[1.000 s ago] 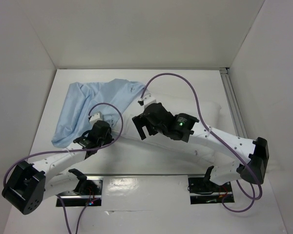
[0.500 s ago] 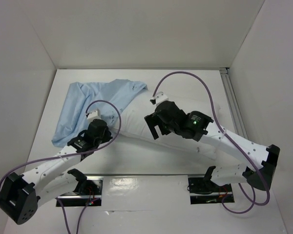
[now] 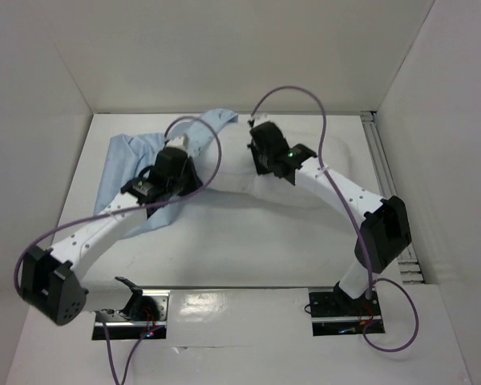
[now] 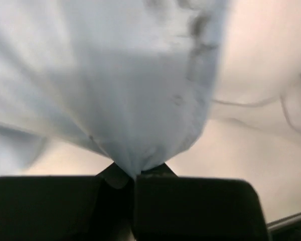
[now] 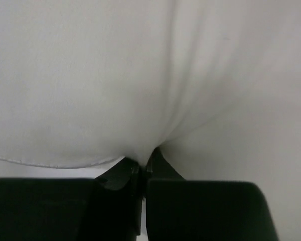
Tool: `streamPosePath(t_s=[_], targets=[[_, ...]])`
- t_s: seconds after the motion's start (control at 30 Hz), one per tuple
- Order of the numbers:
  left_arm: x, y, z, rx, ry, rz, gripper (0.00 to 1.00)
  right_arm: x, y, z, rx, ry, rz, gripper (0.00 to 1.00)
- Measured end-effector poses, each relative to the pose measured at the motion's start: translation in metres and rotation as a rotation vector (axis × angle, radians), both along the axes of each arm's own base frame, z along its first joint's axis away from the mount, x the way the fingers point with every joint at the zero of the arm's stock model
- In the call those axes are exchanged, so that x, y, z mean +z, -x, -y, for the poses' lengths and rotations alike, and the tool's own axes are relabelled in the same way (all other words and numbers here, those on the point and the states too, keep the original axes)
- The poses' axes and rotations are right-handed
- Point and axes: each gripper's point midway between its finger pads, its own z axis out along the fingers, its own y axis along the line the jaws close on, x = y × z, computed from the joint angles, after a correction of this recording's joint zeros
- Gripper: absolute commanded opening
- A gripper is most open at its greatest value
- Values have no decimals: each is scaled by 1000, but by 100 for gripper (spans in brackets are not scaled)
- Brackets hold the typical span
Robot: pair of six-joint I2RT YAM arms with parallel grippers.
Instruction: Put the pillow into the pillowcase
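White tabletop (image 3: 248,253) and plain walls enclosed both arms. The left gripper (image 4: 135,174) was clamped on a bunched edge of the pillowcase (image 4: 130,100), and the blue cloth fanned out ahead of its fingers. The right gripper (image 5: 143,168) was pinched tight on a fold of the pillow (image 5: 140,75), whose white bulk filled the view ahead of it. Seen from above, the two grippers were near each other, with the pillow stretching off to the right gripper's right. Whether a corner had entered the opening could not be told. By my judgement, insertion had barely begun: most of the pillow lay outside, and nearly all the drawing-over remained.
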Motion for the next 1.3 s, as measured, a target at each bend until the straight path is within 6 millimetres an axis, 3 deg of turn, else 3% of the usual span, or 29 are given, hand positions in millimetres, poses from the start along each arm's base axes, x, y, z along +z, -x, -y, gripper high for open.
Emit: streamPosePath(t_s=[0.17, 0.23, 0.3, 0.33, 0.4, 0.43, 0.53, 0.6, 0.63, 0.67, 0.73, 0.9, 1.03, 1.17, 1.3], targets=[[112, -83, 47, -133, 117, 140, 0, 117, -102, 36, -144, -31, 291, 0], [154, -95, 60, -200, 170, 210, 0, 146, -111, 40, -156, -18, 370, 0], [173, -88, 66, -265, 199, 240, 0, 152, -105, 29, -142, 0, 411, 0], [173, -80, 66, -288, 206, 235, 0, 145, -96, 17, -118, 3, 412, 0], [150, -58, 60, -323, 197, 176, 0, 113, -75, -7, -65, -5, 376, 0], [131, -45, 55, -331, 189, 125, 0, 84, -58, -18, -32, -10, 338, 0], [46, 4, 36, -330, 166, -100, 0, -26, 2, -34, 55, 17, 125, 0], [-2, 41, 26, -321, 163, -269, 0, -70, 36, -39, 88, 15, 18, 0], [-15, 53, 23, -318, 162, -318, 0, -80, 47, -41, 89, 0, -13, 0], [-26, 66, 20, -310, 167, -370, 0, -83, 53, -43, 87, -25, -32, 0], [-26, 75, 18, -309, 174, -384, 0, -80, 56, -49, 73, -80, -43, 0], [4, 65, 20, -315, 197, -274, 0, -58, 42, -54, 27, -179, -11, 0], [10, 58, 24, -316, 197, -267, 0, -47, 34, -64, 29, -204, -6, 0], [23, 26, 45, -342, 199, -279, 0, -20, 9, -79, 45, -206, 23, 0], [73, -26, 72, -377, 231, -182, 0, 33, -23, -82, 43, -247, 125, 0]])
